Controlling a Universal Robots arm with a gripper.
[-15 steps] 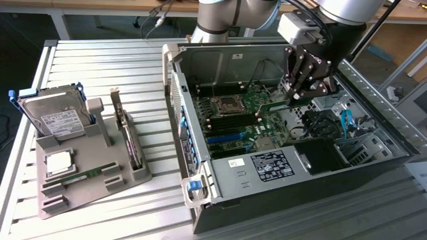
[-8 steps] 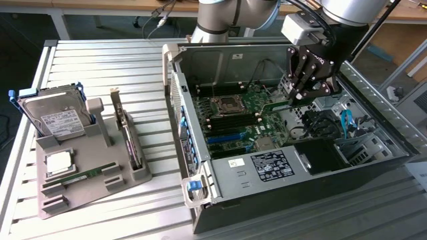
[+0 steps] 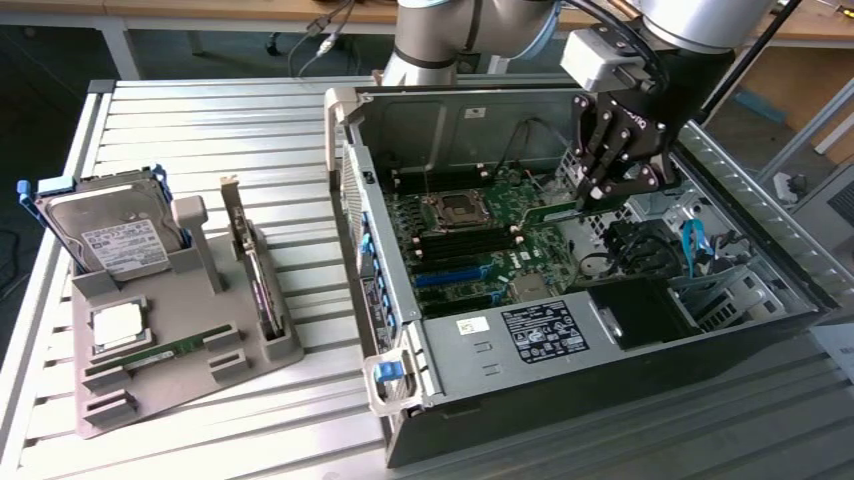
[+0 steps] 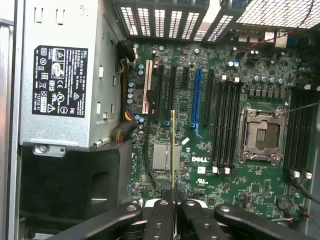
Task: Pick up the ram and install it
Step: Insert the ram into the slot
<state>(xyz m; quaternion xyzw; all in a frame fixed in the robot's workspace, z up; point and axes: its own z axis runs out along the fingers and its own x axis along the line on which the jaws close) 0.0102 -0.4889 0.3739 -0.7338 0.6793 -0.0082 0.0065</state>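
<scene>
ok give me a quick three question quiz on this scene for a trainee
1. True or false: the gripper is shut on the ram.
2. Choose: the gripper hangs A) above the motherboard inside the open case, B) outside it, C) down on the floor.
3. Fill in: the processor socket holds ___ chip.
Key: 1 true; 2 A; 3 no.

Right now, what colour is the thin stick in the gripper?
Green; the ram shows best in the exterior view.
</scene>
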